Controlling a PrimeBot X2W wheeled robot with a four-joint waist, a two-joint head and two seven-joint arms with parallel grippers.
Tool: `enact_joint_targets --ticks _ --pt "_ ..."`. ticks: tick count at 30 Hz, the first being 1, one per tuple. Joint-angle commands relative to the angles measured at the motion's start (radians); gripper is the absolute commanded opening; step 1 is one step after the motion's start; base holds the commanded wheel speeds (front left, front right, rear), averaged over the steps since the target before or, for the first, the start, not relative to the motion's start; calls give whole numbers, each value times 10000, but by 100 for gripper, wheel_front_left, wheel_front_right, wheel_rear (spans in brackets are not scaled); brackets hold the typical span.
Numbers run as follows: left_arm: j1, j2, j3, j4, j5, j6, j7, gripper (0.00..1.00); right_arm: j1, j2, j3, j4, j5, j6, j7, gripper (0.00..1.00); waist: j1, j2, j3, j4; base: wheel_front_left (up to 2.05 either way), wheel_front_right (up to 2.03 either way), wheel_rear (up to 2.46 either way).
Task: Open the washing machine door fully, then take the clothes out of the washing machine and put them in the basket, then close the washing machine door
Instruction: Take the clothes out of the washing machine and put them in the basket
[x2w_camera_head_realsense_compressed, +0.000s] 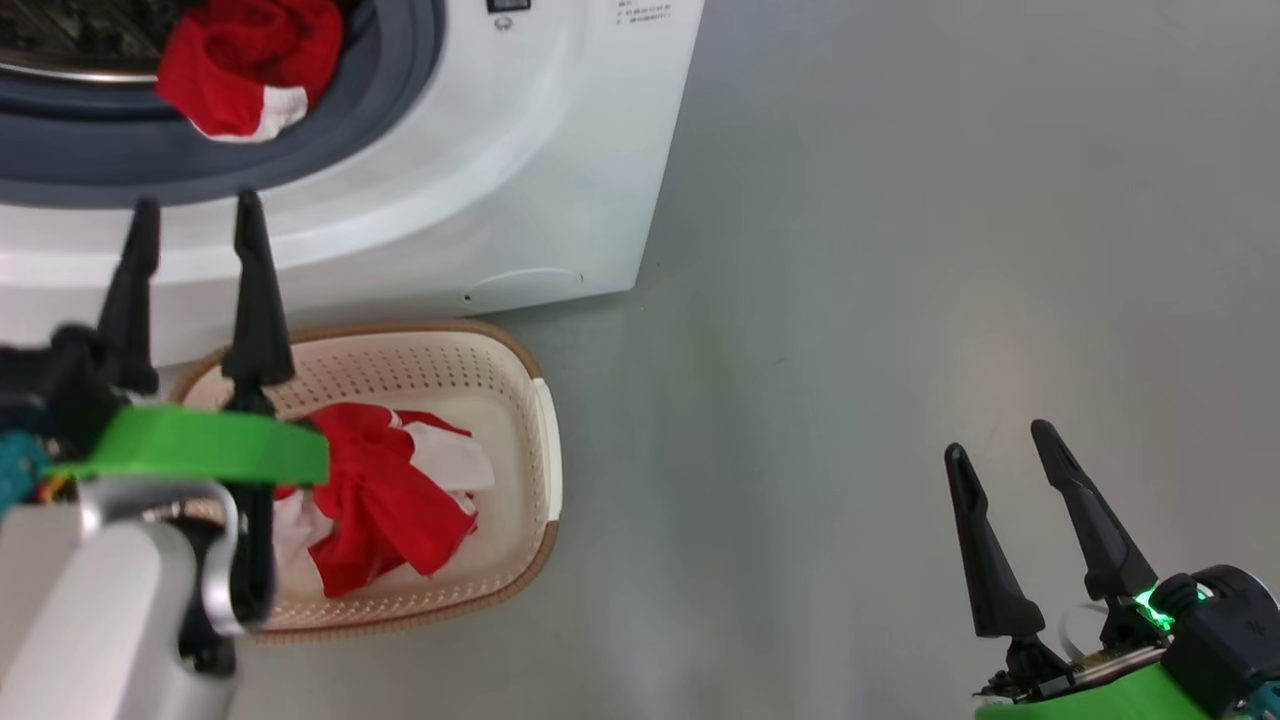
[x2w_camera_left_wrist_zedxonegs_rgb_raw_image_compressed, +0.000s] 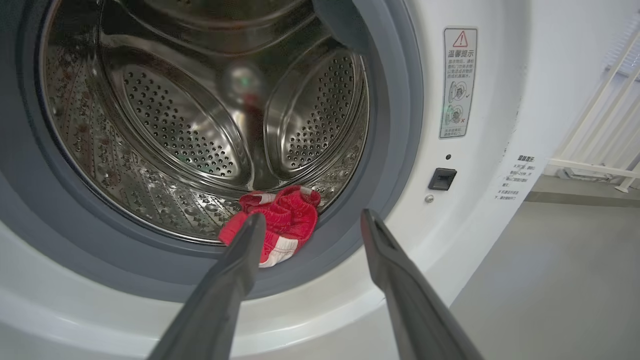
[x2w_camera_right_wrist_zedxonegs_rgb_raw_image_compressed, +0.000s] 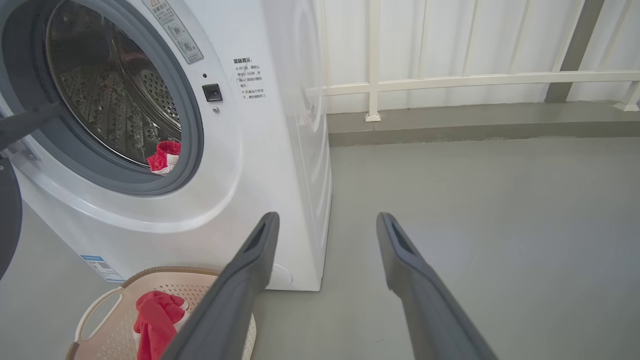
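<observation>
The left gripper (x2w_camera_left_wrist_zedxonegs_rgb_raw_image_compressed: 312, 214) and right gripper (x2w_camera_right_wrist_zedxonegs_rgb_raw_image_compressed: 326, 215) both stood spread — reaching low for the red garment (x2w_camera_left_wrist_zedxonegs_rgb_raw_image_compressed: 285, 210), the left might pinch the grey seal (x2w_camera_left_wrist_zedxonegs_rgb_raw_image_compressed: 395, 140) instead.

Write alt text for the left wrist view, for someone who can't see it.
A red and white garment lies at the front edge of the washing machine drum, spilling onto the grey seal. The left gripper aims at it with jaws open.
</observation>
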Motion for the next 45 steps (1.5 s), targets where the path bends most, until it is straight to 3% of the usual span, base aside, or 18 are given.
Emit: enact_joint_targets --ticks 1,12,27,41,45 --pt "-544 362 409 -13 -20 -158 86 100 -240 -99 266 -205 86 16 -121 100 0 0 289 -45 0 0 0" --pt "-2593 503 533 2048 -297 -591 662 100 -676 -99 478 -68 26 16 -144 100 0 0 1076 -151 0 0 0" --pt "-5535 239 515 5402 -721 -1362 962 100 -1179 -99 818 118 -68 16 -115 100 0 0 1938 -361 0 0 0" --pt "-7152 173 282 8012 -492 -1565 649 100 -1400 -152 1102 215 -76 16 -28 100 0 0 2276 -607 0 0 0" --pt "-7417 245 102 8798 -326 -1411 949 100 -1418 -180 1149 258 -53 16 -31 100 0 0 2272 -698 0 0 0"
